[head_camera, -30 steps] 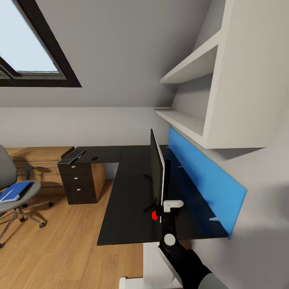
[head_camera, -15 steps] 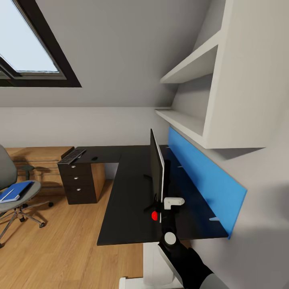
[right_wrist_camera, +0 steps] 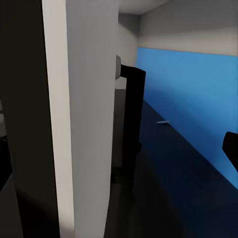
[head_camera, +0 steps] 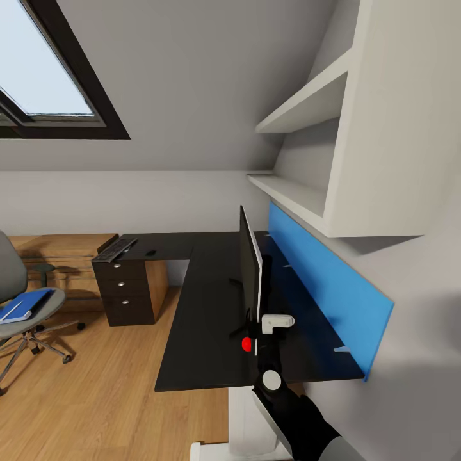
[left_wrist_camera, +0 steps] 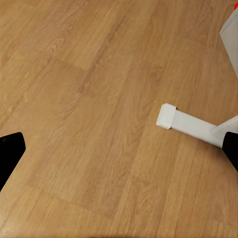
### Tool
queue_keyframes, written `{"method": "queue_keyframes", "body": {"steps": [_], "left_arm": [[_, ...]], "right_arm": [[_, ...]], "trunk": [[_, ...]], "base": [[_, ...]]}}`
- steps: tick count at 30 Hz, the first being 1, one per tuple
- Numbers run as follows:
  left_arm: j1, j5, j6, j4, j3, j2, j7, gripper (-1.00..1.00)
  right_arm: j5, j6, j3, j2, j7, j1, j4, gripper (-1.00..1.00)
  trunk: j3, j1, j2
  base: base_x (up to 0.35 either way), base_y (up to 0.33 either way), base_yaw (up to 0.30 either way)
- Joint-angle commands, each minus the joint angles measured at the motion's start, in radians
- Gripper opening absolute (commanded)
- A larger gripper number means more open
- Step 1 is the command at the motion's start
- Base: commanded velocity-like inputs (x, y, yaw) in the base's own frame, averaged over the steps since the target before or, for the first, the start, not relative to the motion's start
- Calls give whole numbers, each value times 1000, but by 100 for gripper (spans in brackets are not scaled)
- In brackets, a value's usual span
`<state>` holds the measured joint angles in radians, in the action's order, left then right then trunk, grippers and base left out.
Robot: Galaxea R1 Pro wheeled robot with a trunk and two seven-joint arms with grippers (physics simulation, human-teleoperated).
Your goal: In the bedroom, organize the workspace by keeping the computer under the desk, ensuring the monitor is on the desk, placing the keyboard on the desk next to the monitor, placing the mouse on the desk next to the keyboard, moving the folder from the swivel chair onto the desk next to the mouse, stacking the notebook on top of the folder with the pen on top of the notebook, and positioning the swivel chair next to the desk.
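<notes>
Head view: right pincer (head_camera: 267, 328) sits at the monitor's (head_camera: 250, 272) near edge on the bench (head_camera: 198, 320), grip state indeterminate, keyboard (head_camera: 115, 249) and mouse (head_camera: 151, 253) well beyond it, folder (head_camera: 24, 303) on the chair (head_camera: 25, 307) far left; left pincer (left_wrist_camera: 119, 148) spread over floor (left_wrist_camera: 89, 99).

Light wood floor (left_wrist_camera: 89, 124) w/ plank seams running diagonally. White metal foot (left_wrist_camera: 188, 124) of the worktop lies flat on it — squared end cap. Left hand (left_wrist_camera: 119, 153): dark fingertips (left_wrist_camera: 9, 151) at opposite frame edges — wide apart, nothing between.
</notes>
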<state>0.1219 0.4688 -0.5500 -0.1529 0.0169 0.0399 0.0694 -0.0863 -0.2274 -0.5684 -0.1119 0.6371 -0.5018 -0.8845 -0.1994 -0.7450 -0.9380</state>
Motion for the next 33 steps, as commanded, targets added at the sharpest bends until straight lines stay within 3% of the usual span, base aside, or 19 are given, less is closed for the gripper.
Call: {"method": "queue_keyframes", "body": {"steps": [1,33], "left_arm": [[1,7,-2,1,2,0,7,100],[1,7,-3,1,2,0,7,100]], "right_arm": [[-10,-6,-4,1,4,-1,0,100],[-9,-6,-5,0,0,-1,6,100]], "trunk": [[-1,0,-1],[-1,0,-1]], "base": [[0,0,0],[10,-15,0]]}}
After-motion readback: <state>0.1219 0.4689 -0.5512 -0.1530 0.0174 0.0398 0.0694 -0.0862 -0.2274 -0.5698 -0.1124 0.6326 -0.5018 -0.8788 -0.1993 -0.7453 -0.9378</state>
